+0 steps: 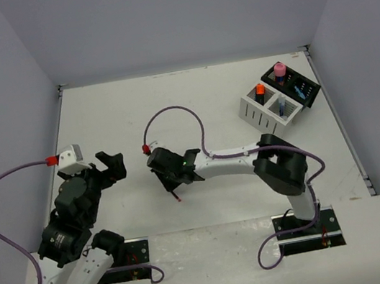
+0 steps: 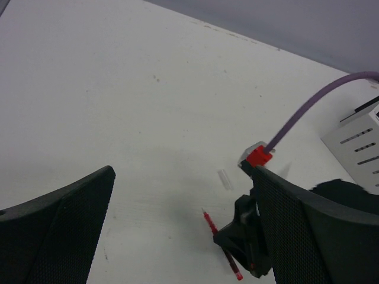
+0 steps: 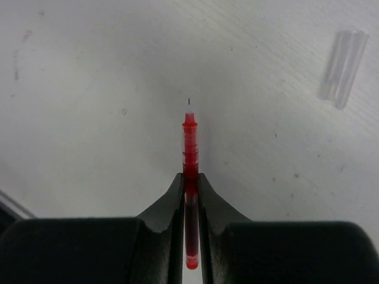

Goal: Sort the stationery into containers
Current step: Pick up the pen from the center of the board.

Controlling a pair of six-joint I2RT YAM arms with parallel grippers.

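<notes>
My right gripper (image 1: 172,180) is shut on a thin red pen (image 3: 189,148) near the table's middle. The pen's tip points away in the right wrist view and its rear end sticks out between the fingers (image 3: 169,204). The pen also shows in the left wrist view (image 2: 209,222), low over the table. My left gripper (image 1: 112,167) is open and empty, left of the pen. The white two-compartment box (image 1: 251,113) holds an orange-capped highlighter (image 1: 259,90) and a blue pen (image 1: 281,106). The black box (image 1: 310,90) behind it holds a pink cylinder (image 1: 279,69) and dark items.
A clear pen cap (image 3: 342,68) lies on the table just beyond the red pen, also in the left wrist view (image 2: 224,179). The boxes stand at the far right near the table's edge. Walls enclose the table on three sides.
</notes>
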